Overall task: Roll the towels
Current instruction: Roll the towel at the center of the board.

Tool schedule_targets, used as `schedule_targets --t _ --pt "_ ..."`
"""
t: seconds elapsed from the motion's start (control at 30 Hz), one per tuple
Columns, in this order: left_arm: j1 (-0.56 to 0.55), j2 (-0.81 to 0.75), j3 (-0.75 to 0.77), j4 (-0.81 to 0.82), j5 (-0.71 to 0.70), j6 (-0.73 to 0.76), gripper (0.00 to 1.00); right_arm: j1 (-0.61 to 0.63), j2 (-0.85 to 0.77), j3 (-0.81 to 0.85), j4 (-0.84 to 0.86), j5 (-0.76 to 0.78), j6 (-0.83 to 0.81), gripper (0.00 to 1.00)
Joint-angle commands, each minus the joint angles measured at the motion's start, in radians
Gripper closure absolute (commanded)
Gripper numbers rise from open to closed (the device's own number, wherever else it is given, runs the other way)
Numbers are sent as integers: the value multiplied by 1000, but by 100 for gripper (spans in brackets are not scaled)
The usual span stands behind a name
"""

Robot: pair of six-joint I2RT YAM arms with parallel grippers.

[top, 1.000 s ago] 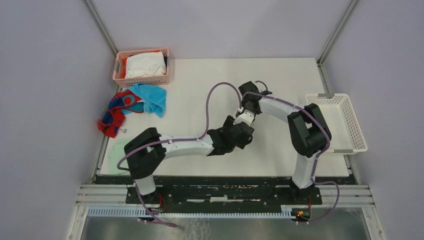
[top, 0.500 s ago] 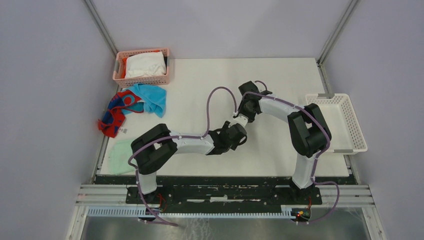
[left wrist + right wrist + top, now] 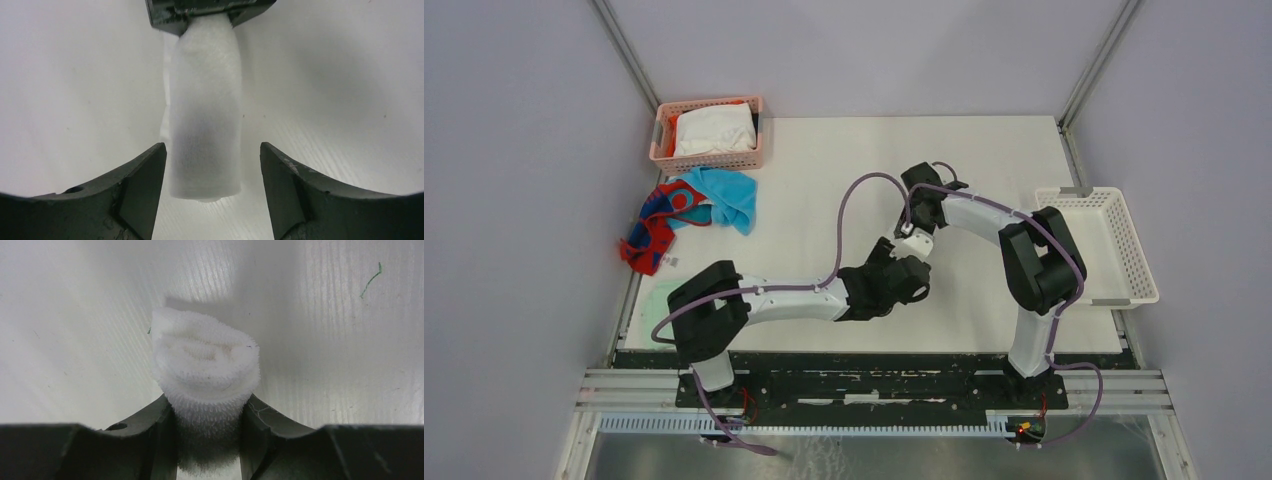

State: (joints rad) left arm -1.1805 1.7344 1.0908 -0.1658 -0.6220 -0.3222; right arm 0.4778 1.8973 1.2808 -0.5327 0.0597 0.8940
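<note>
A: Roll [image 3: 206, 360], where is it?
B: Well left of the white basket [image 3: 1104, 245], clamped in your right gripper [image 3: 207, 412]. Your left gripper [image 3: 212, 150] straddles it, spread, not touching. Close gently mid-roll and keep the layers tight.

Left end effector [image 3: 212, 167] slightly nearer, elbow [image 3: 709, 315] leftward.

Rolled white towel [image 3: 205, 365] mid-table, pinched at one end; blue towel [image 3: 729, 197], red blotched towel [image 3: 656, 225] crumpled, touching, far left.
</note>
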Motion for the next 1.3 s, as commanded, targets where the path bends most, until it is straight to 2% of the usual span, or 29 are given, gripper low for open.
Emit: schedule_targets --t 0.0,0.27,0.47,0.7,0.83,1.03,1.27 --pt "-51 15 92 14 -174 127 25 6 18 14 -26 2 -17 61" --pt "-70 147 118 45 -200 196 25 6 29 20 -26 -12 -19 61" --pt "-63 209 100 41 -197 169 27 6 28 17 -24 -18 -21 61" --pt "-12 222 63 26 -142 107 30 7 21 6 -8 -33 -28 61" --pt "30 201 32 23 -48 47 31 6 14 -2 17 -54 -32 59" --pt "81 160 -23 38 108 -34 38 7 -13 -26 72 -102 -29 53" --pt "118 138 -46 43 198 -76 44 7 -68 -53 73 -114 -4 39"
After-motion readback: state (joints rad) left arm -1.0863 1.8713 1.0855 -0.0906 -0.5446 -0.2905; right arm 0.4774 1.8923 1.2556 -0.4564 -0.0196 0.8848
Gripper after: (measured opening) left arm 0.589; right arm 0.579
